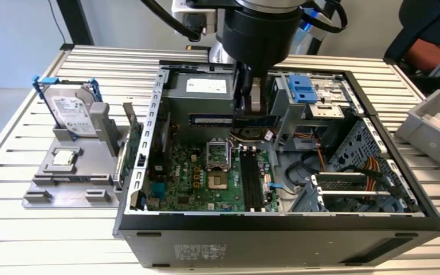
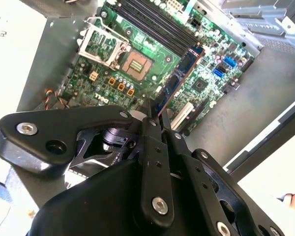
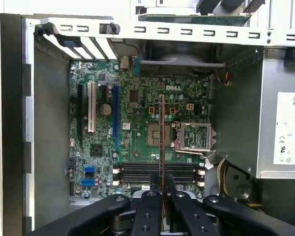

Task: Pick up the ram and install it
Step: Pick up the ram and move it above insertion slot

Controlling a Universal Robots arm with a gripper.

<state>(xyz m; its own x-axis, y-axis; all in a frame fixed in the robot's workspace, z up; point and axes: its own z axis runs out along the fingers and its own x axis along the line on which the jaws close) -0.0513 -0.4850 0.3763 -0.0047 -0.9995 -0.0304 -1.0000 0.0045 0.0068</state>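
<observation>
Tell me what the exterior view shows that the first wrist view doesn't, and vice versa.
Exterior view's extras: the robot arm above the open case, a hard drive with blue clips on a grey stand, and a grey bin at the exterior view's right. First wrist view's extra: the white expansion slot, seen plainly. Shared: the ram gripped in the jaws over the motherboard, the processor socket and the black memory slots.

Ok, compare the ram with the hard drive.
The ram is a thin dark stick; the hard drive is a thick silver box. The ram hangs in the gripper above the motherboard; the hard drive stands in a grey holder outside the case. Neither is installed.
</observation>
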